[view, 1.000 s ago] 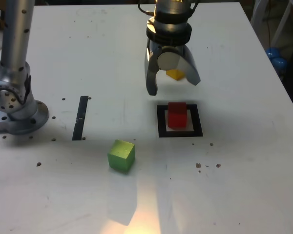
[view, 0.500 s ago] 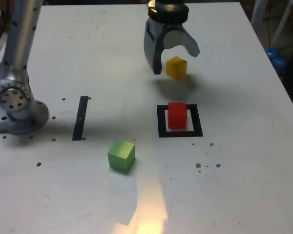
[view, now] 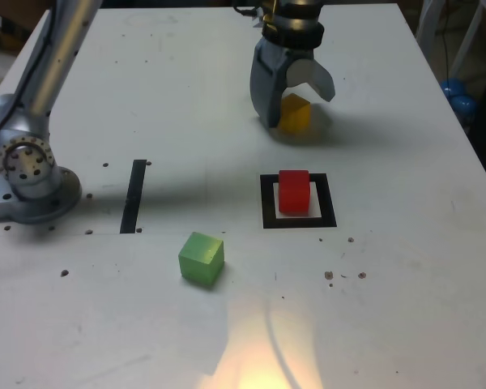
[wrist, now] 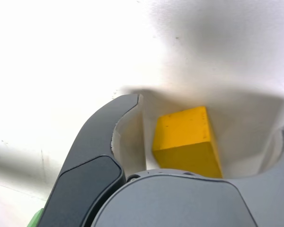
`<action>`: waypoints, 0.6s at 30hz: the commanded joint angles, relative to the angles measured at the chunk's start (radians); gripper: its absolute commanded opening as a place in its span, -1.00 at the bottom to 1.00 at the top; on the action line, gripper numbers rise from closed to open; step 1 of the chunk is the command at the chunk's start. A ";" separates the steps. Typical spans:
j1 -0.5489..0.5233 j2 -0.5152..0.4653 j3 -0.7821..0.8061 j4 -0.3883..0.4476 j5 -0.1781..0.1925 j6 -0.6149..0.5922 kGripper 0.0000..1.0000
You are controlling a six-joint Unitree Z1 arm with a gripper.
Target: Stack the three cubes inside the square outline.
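The yellow cube (view: 296,118) rests on the white table toward the back, and my gripper (view: 300,108) has come down over it with its jaws open, one finger (view: 266,93) on each side. In the wrist view the yellow cube (wrist: 187,142) sits between the dark fingers (wrist: 99,156), with a gap showing beside it; my gripper (wrist: 210,113) does not hold it. The red cube (view: 293,191) stands inside the square outline (view: 300,221). The green cube (view: 201,258) lies alone nearer the front, to the exterior view's left of the outline.
A narrow black slot (view: 134,195) is marked on the table at the exterior view's left. The arm's metal base (view: 28,174) stands at the far left edge. Small dark specks dot the tabletop (view: 405,267). A blue object (view: 458,96) lies off the table's right edge.
My gripper has moved away from above the outline toward the back and dropped down around the yellow cube, staying open. The cubes have not moved.
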State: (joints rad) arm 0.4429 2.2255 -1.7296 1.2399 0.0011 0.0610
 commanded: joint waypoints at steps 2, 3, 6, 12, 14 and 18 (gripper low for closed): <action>0.000 0.012 -0.019 0.016 0.000 -0.003 0.51; 0.000 0.014 -0.025 0.020 0.001 -0.005 0.38; 0.000 0.016 -0.036 0.021 0.009 -0.011 -0.04; 0.000 0.013 -0.044 0.017 0.018 -0.012 -0.36; 0.000 0.013 -0.043 0.018 0.018 -0.012 -0.36; -0.003 0.013 -0.041 0.019 0.016 -0.012 -0.36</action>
State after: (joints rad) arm 0.4424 2.2369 -1.7692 1.2564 0.0178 0.0508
